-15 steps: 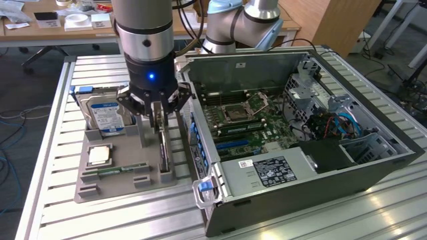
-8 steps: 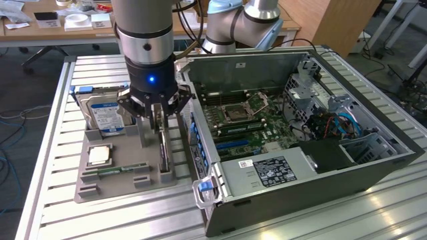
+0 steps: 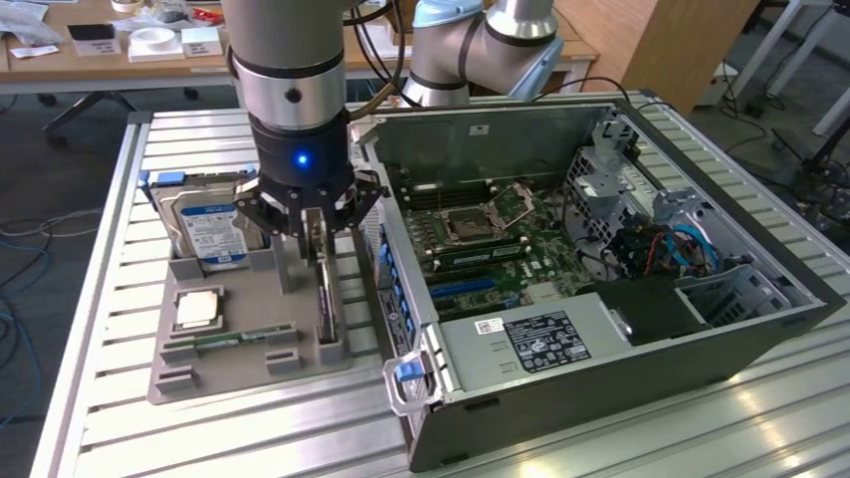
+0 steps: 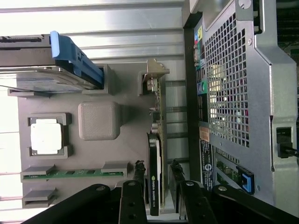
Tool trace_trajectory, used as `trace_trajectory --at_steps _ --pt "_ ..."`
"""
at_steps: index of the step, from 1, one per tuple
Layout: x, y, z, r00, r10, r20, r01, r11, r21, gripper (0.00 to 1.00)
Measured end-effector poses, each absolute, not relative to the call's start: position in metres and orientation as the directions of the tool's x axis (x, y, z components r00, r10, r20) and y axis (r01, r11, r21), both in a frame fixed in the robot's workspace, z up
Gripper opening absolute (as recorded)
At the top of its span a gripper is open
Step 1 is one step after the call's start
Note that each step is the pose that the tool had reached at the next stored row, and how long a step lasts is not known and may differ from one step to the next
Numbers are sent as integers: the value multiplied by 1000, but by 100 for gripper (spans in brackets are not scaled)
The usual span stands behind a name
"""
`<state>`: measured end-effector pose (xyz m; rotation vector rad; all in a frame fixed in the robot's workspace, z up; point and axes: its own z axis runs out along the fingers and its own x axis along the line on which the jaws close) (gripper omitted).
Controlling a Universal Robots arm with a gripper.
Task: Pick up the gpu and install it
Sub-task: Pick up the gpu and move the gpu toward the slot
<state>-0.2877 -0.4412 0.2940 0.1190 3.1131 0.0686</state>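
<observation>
While the two fingers (image 4: 132, 200) of our one gripper (image 4: 157, 164) stand open astride the single gpu (image 4: 154, 196), we see slim gaps, one case (image 4: 233, 93) near.

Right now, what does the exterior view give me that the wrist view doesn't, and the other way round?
Exterior view adds: the inside of the open case, with the motherboard and the labelled power supply.
Wrist view adds: the case's perforated rear panel with its ports, and the logo label on the gpu, seen edge-on.
Both share: the gpu standing on edge in the grey holder, the tool open astride it, the hard drive and the memory stick.
</observation>
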Motion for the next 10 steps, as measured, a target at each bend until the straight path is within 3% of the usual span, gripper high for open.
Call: trace_trajectory --at_steps 3,4,10 --pt "-288 -441 294 -997 77 -24 76 996 45 36" --pt "-288 -441 294 -997 77 -24 76 996 45 43" --pt "-288 -441 286 -997 77 -24 76 996 45 43"
